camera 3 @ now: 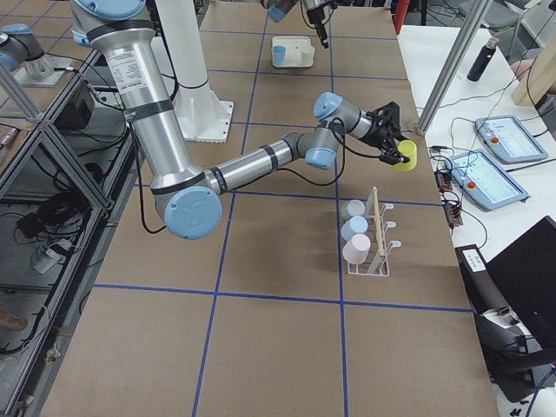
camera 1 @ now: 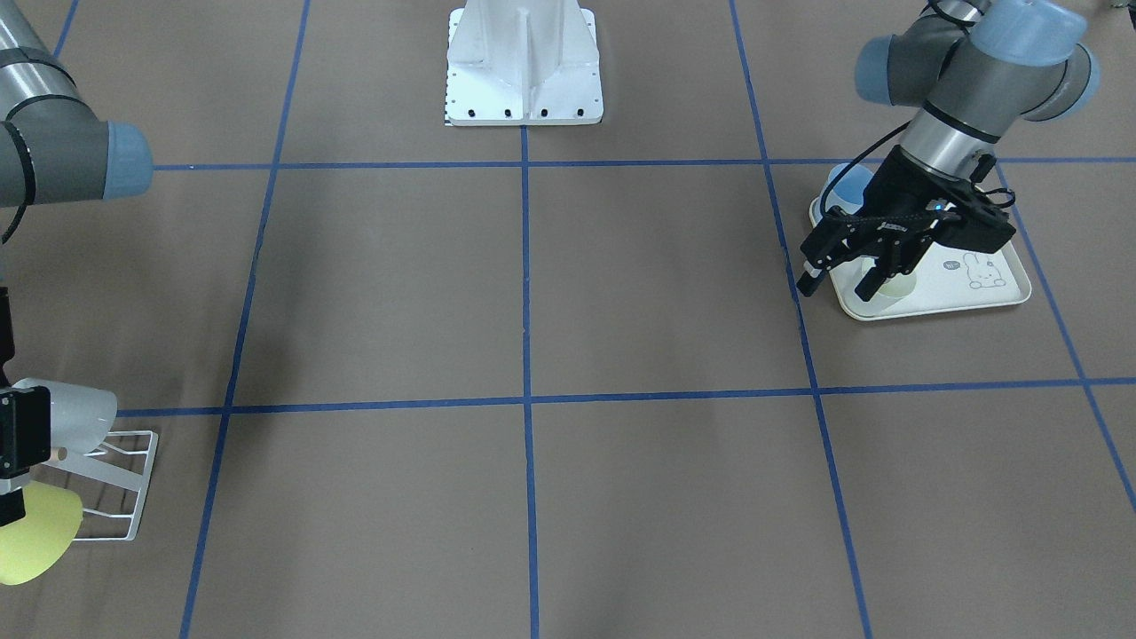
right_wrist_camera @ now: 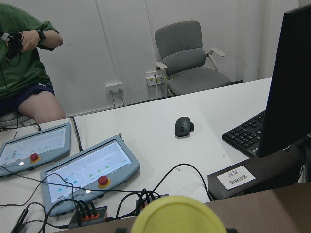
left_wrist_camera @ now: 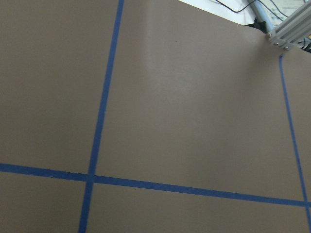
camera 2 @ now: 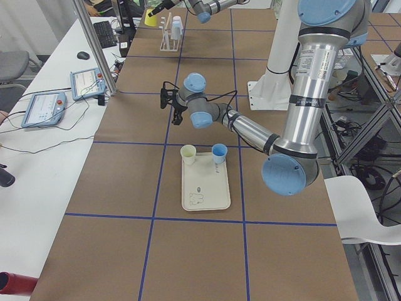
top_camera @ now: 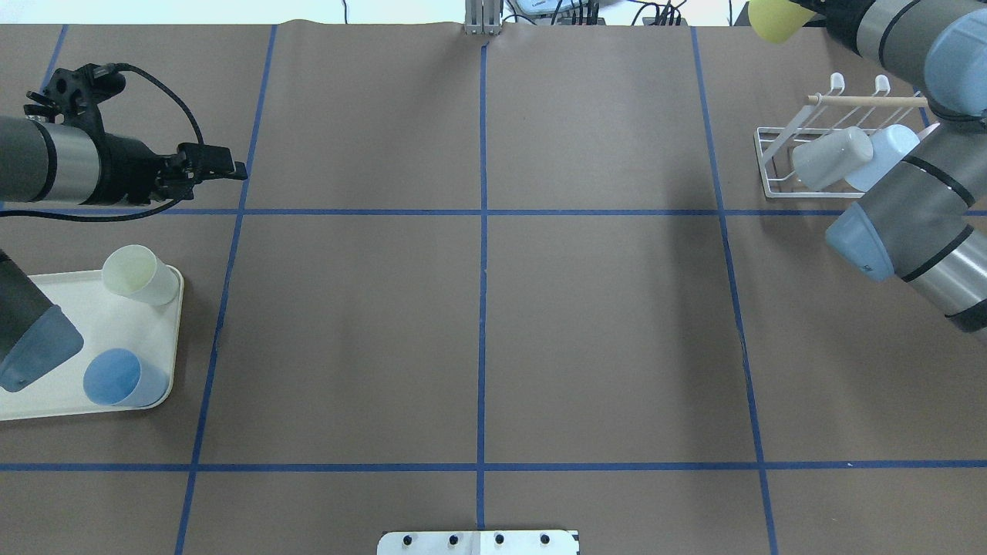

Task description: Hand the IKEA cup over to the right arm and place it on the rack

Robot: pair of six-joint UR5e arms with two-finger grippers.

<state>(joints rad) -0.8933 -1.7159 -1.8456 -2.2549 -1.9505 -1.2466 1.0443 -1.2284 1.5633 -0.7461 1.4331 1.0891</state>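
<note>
The cream tray [top_camera: 46, 405], flat with rounded corners and a low rim, lies on the table [top_camera: 601, 324], which is covered in brown paper. The tray holds two upright cups: a pale yellow-green cup [top_camera: 139, 275] at one corner and a blue cup [top_camera: 123, 378] at another, set apart from each other. A small rabbit drawing [camera 1: 981, 271] is printed on its bare floor.

The white wire rack [top_camera: 771, 166], topped by a light wooden dowel [top_camera: 864, 99], carries cups lying tilted on their sides. The side view shows three in a row: a grey cup [camera 3: 351, 208], a light blue cup [camera 3: 356, 228] and a pink cup [camera 3: 357, 249].

The yellow cup [camera 3: 406, 156], smooth and tapered, is in the air just beyond the rack, clamped in the right fingers [camera 3: 391, 143]. The black left fingers [camera 1: 870, 282] are spread wide with nothing between them, raised in the air near the tray. Blue tape [top_camera: 483, 308] divides the table into a grid.
</note>
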